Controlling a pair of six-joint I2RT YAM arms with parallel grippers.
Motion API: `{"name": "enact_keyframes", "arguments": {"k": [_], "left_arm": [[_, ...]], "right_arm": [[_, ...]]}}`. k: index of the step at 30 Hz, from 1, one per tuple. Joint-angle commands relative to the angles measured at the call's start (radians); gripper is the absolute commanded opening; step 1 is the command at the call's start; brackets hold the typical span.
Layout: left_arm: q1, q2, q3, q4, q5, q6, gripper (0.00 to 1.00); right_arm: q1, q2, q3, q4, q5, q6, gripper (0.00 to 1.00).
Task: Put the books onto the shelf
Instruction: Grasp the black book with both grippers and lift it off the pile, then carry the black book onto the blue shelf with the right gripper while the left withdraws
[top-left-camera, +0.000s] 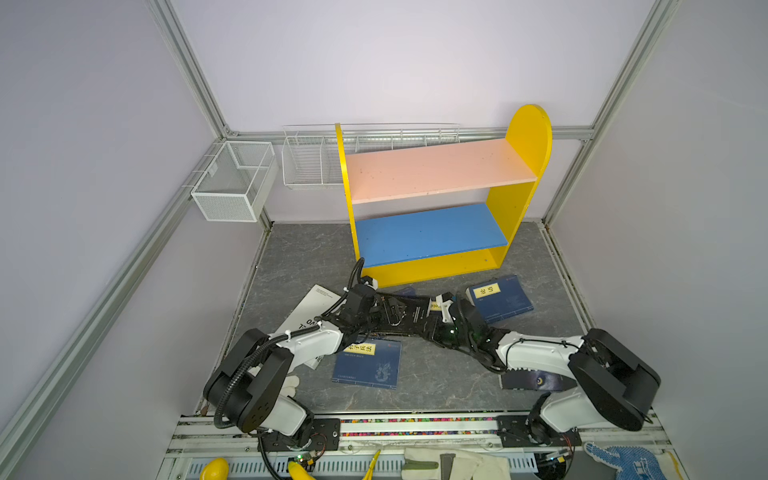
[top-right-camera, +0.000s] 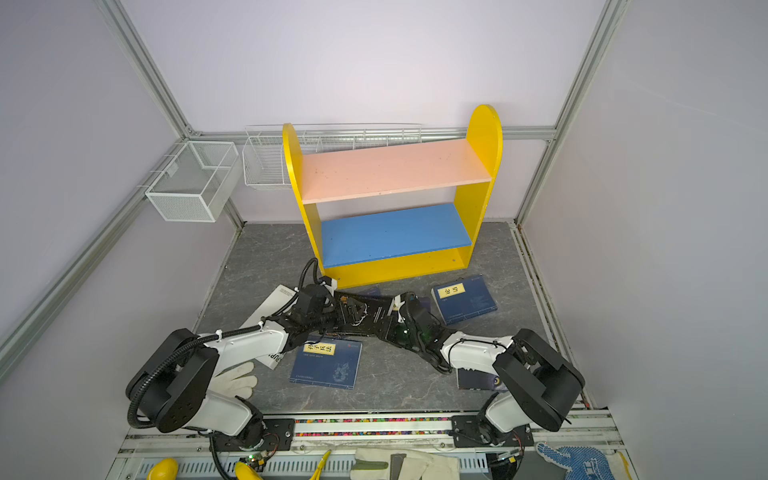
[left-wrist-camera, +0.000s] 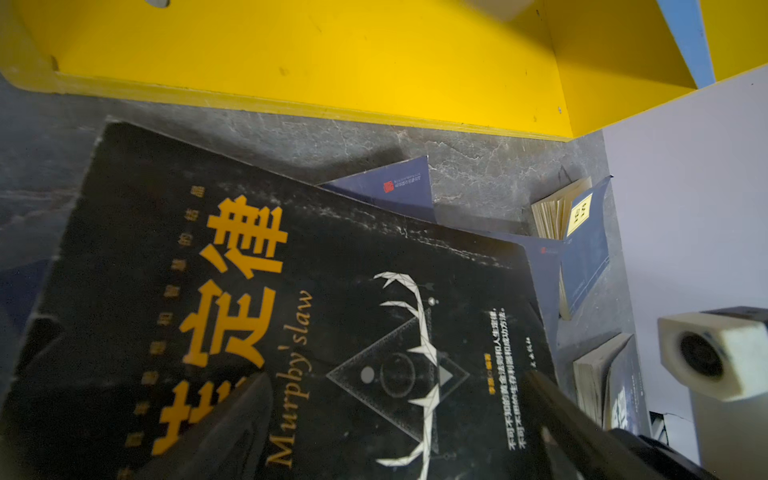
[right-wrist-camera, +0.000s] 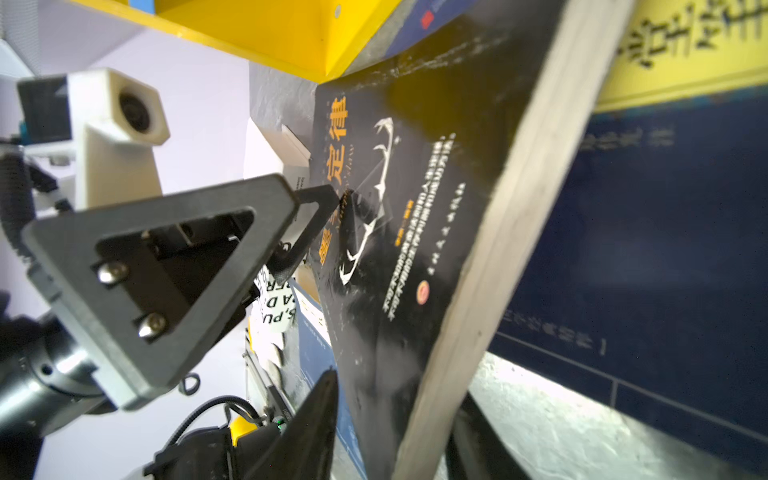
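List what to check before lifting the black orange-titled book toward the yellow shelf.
1. Right gripper astride the black orange-titled paperback's page edge: ok, jaws on both faces.
2. Grip firm enough to lift: cannot tell.
3. Left gripper clear of the book: not ok; open, one fingertip on the cover.
4. Book free of others: not ok; a thin navy paperback lies beneath.
5. Yellow-sided shelf's pink upper board and blue lower board bare: ok.
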Motion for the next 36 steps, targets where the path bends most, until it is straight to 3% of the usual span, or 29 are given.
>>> {"name": "enact_keyframes", "arguments": {"k": [1,7,12,17,23,29,33,36], "left_arm": [[0.000,0.020,-0.008,0.004,0.036,-0.023,0.93],[0.000,0.039,-0.025,0.055,0.059,-0.047,0.93],[0.000,0.061,-0.043,0.097,0.074,-0.066,0.93],[0.013,0.019,-0.035,0.085,0.079,-0.062,0.93],[0.078,-0.167,0.007,-0.063,0.074,-0.017,0.94],[0.125,-0.426,0.032,-0.223,0.036,0.016,0.99],[0.140,-0.505,0.078,-0.340,0.090,0.003,1.00],[0.139,-0.495,0.084,-0.310,0.185,-0.079,0.98]], "right_arm": [[0.004,0.015,0.015,0.096,-0.001,0.032,0.36],[0.004,0.102,0.028,0.186,-0.026,0.081,0.37],[-0.002,0.162,0.049,0.232,-0.061,0.100,0.13],[-0.008,0.132,0.048,0.177,-0.031,0.099,0.09],[-0.041,-0.020,0.052,0.028,0.004,0.069,0.06],[-0.102,-0.236,0.147,-0.345,0.034,-0.054,0.06],[-0.174,-0.379,0.191,-0.489,-0.013,-0.112,0.06],[-0.230,-0.472,0.233,-0.574,-0.050,-0.161,0.07]]}}
